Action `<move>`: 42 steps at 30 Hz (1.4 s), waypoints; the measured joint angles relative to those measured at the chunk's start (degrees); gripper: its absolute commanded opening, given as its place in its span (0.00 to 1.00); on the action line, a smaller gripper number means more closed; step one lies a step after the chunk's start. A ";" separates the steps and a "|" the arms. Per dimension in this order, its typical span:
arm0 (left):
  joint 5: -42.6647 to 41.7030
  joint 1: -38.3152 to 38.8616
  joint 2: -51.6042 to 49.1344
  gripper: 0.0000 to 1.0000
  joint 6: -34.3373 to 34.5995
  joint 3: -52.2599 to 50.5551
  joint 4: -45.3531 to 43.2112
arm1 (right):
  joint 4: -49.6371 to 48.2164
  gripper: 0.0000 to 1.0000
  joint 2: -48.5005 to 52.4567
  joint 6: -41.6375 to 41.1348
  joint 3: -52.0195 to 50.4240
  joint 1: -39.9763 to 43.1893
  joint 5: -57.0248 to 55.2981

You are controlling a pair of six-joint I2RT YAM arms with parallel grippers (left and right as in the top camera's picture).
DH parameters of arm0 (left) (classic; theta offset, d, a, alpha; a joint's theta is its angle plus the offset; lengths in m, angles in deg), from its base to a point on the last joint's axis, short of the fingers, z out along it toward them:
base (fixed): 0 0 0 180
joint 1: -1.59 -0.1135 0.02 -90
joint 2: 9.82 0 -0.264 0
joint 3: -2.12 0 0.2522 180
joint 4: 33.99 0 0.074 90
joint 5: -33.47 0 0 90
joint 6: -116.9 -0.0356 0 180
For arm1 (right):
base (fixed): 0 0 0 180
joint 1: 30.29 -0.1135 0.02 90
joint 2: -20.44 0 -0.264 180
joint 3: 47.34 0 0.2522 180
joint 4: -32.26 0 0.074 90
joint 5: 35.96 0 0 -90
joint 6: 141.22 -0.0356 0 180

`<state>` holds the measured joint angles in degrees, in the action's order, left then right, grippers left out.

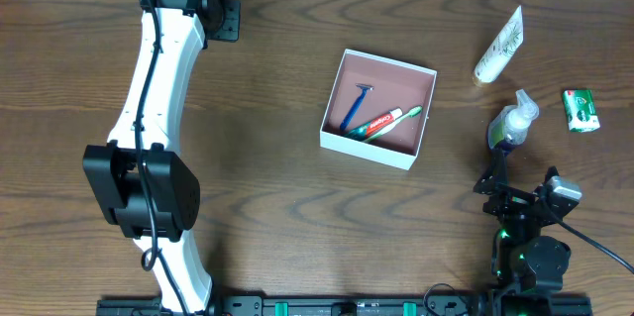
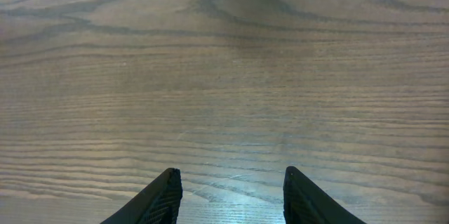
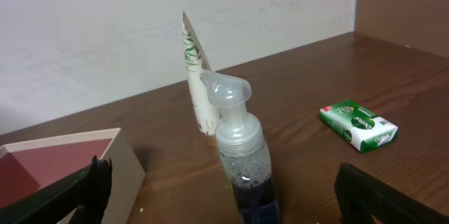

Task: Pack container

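The container [image 1: 379, 154], a square shallow box with white walls and a pink inside, sits mid-table and holds a blue razor [image 1: 357, 105] and a toothpaste tube [image 1: 382, 122]. Its corner shows in the right wrist view [image 3: 123, 164]. A clear pump bottle of dark blue liquid [image 1: 511, 123] stands upright to its right. My right gripper [image 3: 221, 203] is open, its fingers wide on either side of the bottle [image 3: 242, 161], not touching it. My left gripper [image 2: 231, 196] is open and empty over bare wood at the far left.
A white tube with green print [image 1: 499, 46] stands upright at the back right and shows behind the bottle in the right wrist view [image 3: 196, 76]. A green soap box [image 1: 581, 109] lies at the far right, also in the right wrist view [image 3: 359, 126].
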<state>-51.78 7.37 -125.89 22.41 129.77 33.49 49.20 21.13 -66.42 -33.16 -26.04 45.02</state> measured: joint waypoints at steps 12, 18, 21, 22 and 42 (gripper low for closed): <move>0.00 -0.02 0.00 0.48 0.00 -0.09 1.79 | 0.00 0.99 0.00 0.00 0.00 0.00 0.02; 0.00 -0.02 0.00 0.48 0.00 -0.09 1.79 | 0.00 0.99 0.00 0.00 0.00 0.00 0.00; 0.00 -0.02 0.00 0.48 0.00 -0.09 1.79 | -0.02 0.99 0.00 0.00 0.00 0.00 0.02; 0.00 -0.02 0.00 0.48 0.00 -0.09 1.79 | 0.00 0.99 0.00 0.00 0.00 0.00 0.00; 0.00 -1.44 -1.31 0.49 0.02 -0.09 0.48 | 0.00 0.99 0.00 0.00 0.00 0.00 0.02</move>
<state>-51.78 5.92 -127.20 22.43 129.68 33.97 49.20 21.13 -66.42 -33.16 -26.04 45.04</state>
